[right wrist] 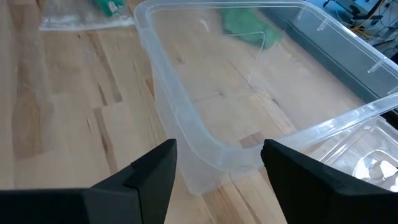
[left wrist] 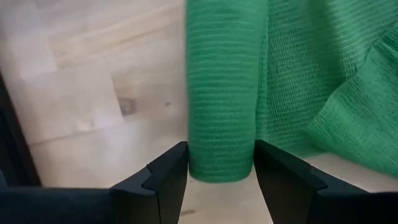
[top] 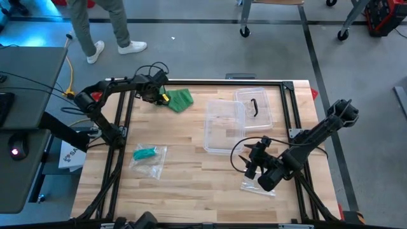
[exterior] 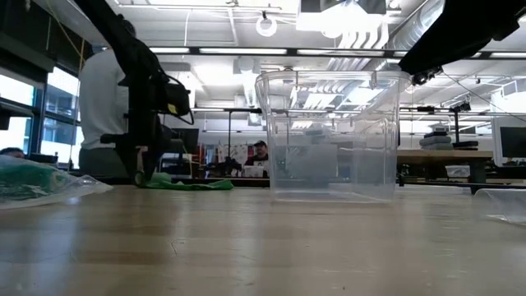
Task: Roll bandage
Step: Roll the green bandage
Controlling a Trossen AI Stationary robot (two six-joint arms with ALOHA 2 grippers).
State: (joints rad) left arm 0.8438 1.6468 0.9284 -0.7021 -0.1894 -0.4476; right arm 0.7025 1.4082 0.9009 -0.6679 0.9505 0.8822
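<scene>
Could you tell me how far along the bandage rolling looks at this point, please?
Early, it seems. One end of the green bandage is rolled into a tube, but loose fabric spreads beside it. The left gripper sits open around the rolled end, apparently without pressing. The right gripper waits open by the clear container. Most rolling remains.

The green bandage (left wrist: 280, 81) is cut off by the left wrist view's edges. Contents of the plastic bag (top: 150, 159) near the table's left edge are too small to be identified.
</scene>
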